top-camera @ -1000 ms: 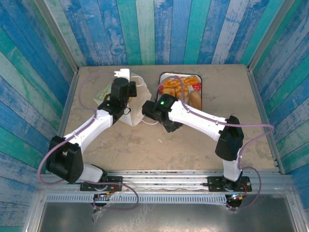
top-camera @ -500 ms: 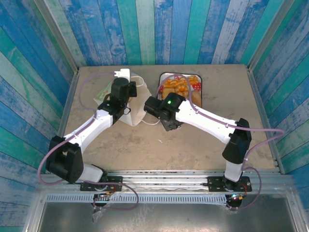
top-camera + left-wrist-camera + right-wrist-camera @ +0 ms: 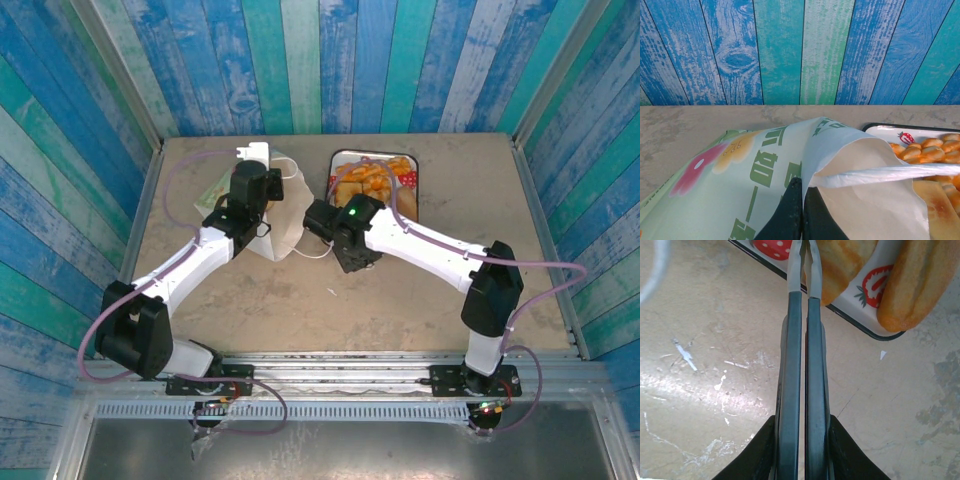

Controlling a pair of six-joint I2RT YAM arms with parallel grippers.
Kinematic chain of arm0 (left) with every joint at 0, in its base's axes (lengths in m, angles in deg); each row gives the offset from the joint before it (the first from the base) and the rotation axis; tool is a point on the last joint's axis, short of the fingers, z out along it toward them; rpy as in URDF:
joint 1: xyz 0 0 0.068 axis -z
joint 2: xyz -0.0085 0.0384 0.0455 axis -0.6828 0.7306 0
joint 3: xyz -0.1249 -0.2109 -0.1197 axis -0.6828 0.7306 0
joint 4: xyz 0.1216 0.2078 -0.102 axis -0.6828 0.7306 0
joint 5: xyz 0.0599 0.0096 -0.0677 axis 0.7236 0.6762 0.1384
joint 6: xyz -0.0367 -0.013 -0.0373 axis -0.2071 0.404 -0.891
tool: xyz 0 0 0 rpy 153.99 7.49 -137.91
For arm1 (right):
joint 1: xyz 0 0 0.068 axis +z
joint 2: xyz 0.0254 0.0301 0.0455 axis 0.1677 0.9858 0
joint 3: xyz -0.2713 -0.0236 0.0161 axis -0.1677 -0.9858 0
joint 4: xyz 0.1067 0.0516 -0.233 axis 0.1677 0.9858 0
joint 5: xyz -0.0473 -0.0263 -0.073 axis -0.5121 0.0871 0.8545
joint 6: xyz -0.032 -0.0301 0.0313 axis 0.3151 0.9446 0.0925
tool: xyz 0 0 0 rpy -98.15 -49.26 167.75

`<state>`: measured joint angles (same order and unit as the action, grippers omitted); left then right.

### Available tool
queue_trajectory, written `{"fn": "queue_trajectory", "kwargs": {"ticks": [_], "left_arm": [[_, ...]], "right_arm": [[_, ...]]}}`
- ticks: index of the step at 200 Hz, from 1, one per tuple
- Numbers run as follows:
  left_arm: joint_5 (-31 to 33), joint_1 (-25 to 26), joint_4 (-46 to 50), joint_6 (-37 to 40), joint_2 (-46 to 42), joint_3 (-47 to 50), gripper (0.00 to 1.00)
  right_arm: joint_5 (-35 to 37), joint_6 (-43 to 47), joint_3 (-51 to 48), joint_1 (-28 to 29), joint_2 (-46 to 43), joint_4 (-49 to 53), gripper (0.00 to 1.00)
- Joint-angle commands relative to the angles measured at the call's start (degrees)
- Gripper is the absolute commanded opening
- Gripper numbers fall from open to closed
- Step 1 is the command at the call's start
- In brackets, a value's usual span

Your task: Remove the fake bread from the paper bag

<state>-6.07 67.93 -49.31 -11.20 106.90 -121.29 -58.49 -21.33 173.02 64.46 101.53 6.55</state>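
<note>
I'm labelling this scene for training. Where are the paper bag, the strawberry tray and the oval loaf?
paper bag (image 3: 755,170), left wrist view, on its printed front.
strawberry tray (image 3: 856,320), right wrist view, on its near edge.
oval loaf (image 3: 915,285), right wrist view, on its crust's middle.

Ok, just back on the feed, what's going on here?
The left fingers are shut on the edge of the bag, which lies on the table with its mouth toward the tray. The right fingers are shut on nothing, tips over the tray's rim. Bread lies on the tray. Whether any is inside the bag can't be told.
</note>
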Motion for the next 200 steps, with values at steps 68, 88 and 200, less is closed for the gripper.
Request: {"fn": "queue_trajectory", "kwargs": {"ticks": [68, 88, 200], "left_arm": [[-0.1, 0.1, -1.3, -0.3, -1.1, -0.5, 0.00], [-0.2, 0.1, -1.4, -0.3, -1.0, -0.6, 0.00], [-1.0, 0.1, -1.2, 0.2, -0.9, -0.8, 0.00]], "right_arm": [[0.1, -1.9, -5.0, -2.8, -4.1, -0.5, 0.20], [0.3, -2.2, -5.4, -3.2, -4.8, -0.4, 0.19], [0.5, -2.8, -6.2, -4.3, -4.9, -1.4, 0.20]]}}
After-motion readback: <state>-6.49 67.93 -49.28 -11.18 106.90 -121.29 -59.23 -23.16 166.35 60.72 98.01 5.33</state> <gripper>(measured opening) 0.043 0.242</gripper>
